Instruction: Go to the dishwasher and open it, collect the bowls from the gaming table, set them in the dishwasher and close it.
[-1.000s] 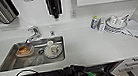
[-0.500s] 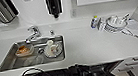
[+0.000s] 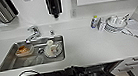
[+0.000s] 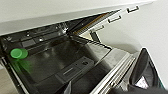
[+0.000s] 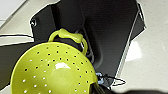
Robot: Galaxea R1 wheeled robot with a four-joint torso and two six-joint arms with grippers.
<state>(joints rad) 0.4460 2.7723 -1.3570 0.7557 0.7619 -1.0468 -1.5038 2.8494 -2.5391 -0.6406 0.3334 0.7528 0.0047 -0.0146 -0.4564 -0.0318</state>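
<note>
Yellow-green plastic, pierced with small holes, is looming large in our right wrist view: a round colander-like bowl (image 5: 53, 72) with a looped handle on its rim. It is sitting right at the wrist camera, above a dark robot body and pale floor tiles. We are not seeing the right gripper's fingers clearly, so we cannot tell whether they are clamped on this bowl or merely beside it.

Our left wrist view is looking into the dishwasher (image 4: 67, 62), whose steel-edged door is hanging open beneath the white countertop edge; the dark inner face of the door with its detergent compartment is facing up. A round green spot (image 4: 18, 53) is glowing at one side of the opening. We cannot tell how the left gripper's fingers are standing either.

From the head camera we are looking down on a white countertop (image 3: 91, 48) with a stainless-steel sink (image 3: 14, 61) holding an orange-filled container (image 3: 23, 50) and white crockery (image 3: 52, 49), a chrome tap (image 3: 34, 32) behind it. Stacked white plates (image 3: 115, 23) are resting near the right end, beside a folded cloth (image 3: 136, 28).
</note>
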